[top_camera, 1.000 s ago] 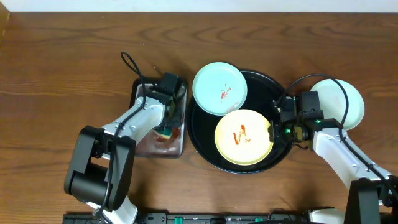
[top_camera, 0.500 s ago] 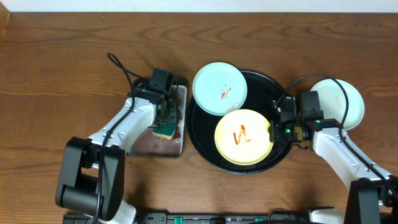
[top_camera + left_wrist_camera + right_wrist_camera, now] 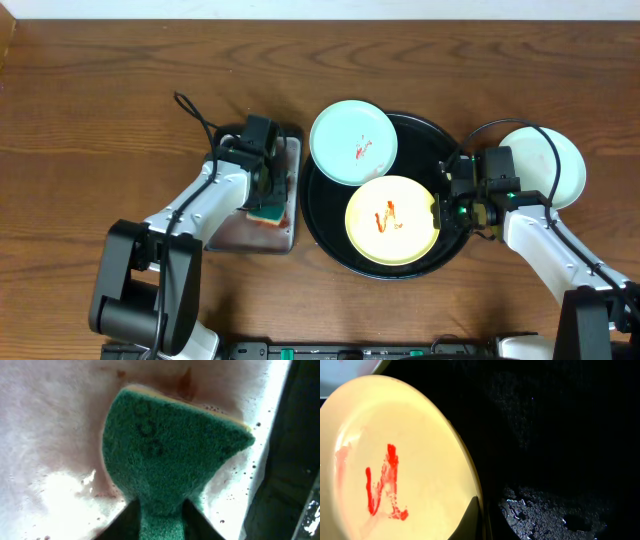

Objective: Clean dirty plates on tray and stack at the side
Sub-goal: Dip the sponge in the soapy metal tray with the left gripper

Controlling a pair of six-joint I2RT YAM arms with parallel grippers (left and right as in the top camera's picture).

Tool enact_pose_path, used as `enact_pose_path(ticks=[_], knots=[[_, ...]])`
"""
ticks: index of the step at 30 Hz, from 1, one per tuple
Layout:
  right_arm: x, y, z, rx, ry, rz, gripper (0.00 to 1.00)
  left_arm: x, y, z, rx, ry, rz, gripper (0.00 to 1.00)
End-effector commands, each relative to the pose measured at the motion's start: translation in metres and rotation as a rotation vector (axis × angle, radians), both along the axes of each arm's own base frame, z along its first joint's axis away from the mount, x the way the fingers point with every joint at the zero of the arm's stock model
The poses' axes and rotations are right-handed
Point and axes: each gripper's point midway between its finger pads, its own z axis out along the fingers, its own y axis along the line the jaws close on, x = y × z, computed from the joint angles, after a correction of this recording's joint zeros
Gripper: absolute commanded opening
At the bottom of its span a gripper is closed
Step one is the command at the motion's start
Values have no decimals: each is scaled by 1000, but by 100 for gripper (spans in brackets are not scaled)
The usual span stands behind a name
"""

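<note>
The left arm has swung its elbow out and kept the left claw [image 3: 160, 527] over the middle of the pan [image 3: 240, 232], which sits just left of the tray [image 3: 415, 135]. The sponge [image 3: 170, 455] has stayed there with it and is now pinched hard between the closed fingers, its green face bunched into a waist. By my reading the sponge is loaded and the wiping comes next, since nothing on the tray has been cleaned yet. The right claw [image 3: 441, 212] has not shifted and is closed on the right rim of the yellow plate [image 3: 392, 220], which lies in the tray with a red smear across it. The blue plate [image 3: 352, 140] rests over the tray's upper-left rim, also smeared. The third plate [image 3: 560, 165] lies on the table just right of the tray (it looks clean, though the arm and a cable cover part of it). The right claw's lower finger is lost against the black tray, and the pan's bottom is pale glare and murky water, with red-brown smears by the sponge.
</note>
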Motion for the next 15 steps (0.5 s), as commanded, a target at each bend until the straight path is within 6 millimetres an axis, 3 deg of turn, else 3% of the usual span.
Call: enact_pose_path(ticks=[1,7,15], knots=[[-1,2,-2,4,10,-6,1,-22,4,-24,6,92,0,11],[-1,2,-2,4,10,-6,1,-14,2,-18,-3,60,-1,7],[-2,2,-2,4,12,-6,1,10,8,42,-54,-128,37,7]])
